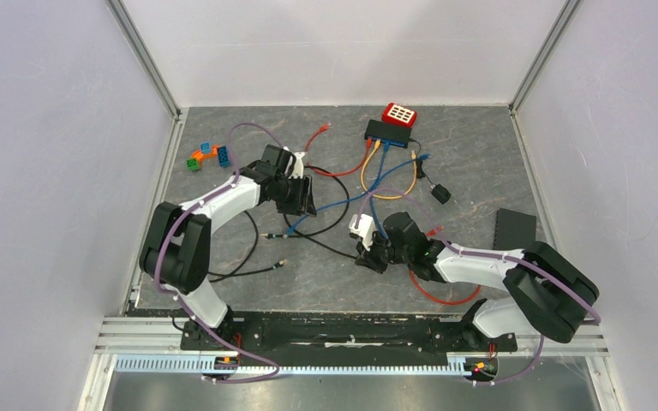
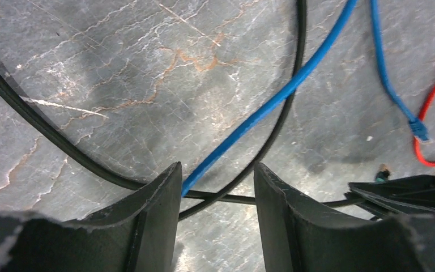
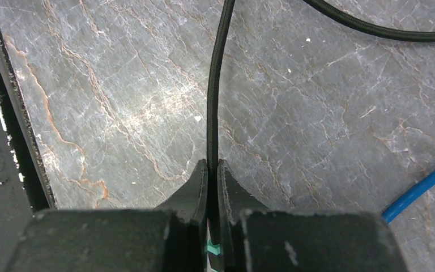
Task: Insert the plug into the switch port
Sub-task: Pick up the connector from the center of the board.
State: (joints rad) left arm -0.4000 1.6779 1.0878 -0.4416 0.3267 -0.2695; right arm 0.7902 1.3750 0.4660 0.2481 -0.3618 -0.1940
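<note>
Plug cable (image 3: 213, 85) pinched in right gripper (image 3: 212, 165); left gripper (image 2: 216, 173) fingers spread

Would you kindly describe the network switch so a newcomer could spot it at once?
Look to the far edge of the grey table, right of centre. The switch is the low dark box there, with a red block of white squares behind it. Unlike the plain black box by the right wall, an orange cable and a blue cable run from its near side.

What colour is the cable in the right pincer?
The cable is black, clearest in the right wrist view.
</note>
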